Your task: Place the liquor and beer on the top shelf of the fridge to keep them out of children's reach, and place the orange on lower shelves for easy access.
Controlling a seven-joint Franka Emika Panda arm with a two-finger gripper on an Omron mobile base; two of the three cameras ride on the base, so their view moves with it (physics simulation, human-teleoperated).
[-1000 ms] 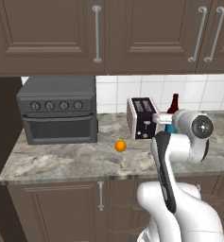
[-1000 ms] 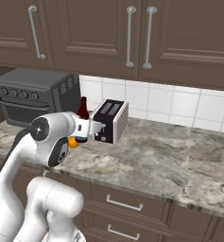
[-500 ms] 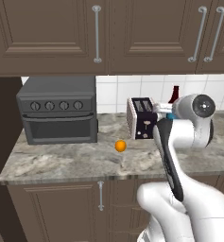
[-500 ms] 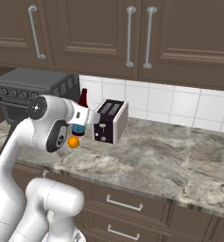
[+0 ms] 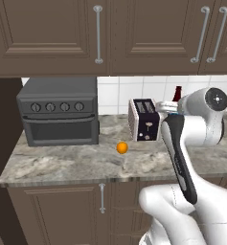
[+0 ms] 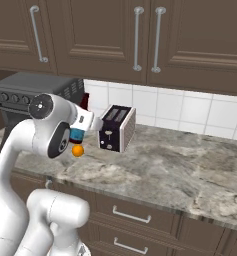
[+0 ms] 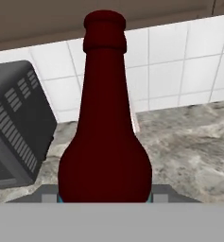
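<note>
Evidently, the claw (image 7: 104,198) was closed on the beer (image 7: 105,127), gripping it high on the body so the bottle stayed upright beside the toaster (image 5: 144,119). On the counter (image 5: 62,162), the orange (image 5: 122,148) lay apart, awaiting a lower shelf.

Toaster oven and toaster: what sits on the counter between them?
In the left base view, the orange lies on the marble counter in the gap between the toaster oven and the toaster, slightly forward of both.
</note>
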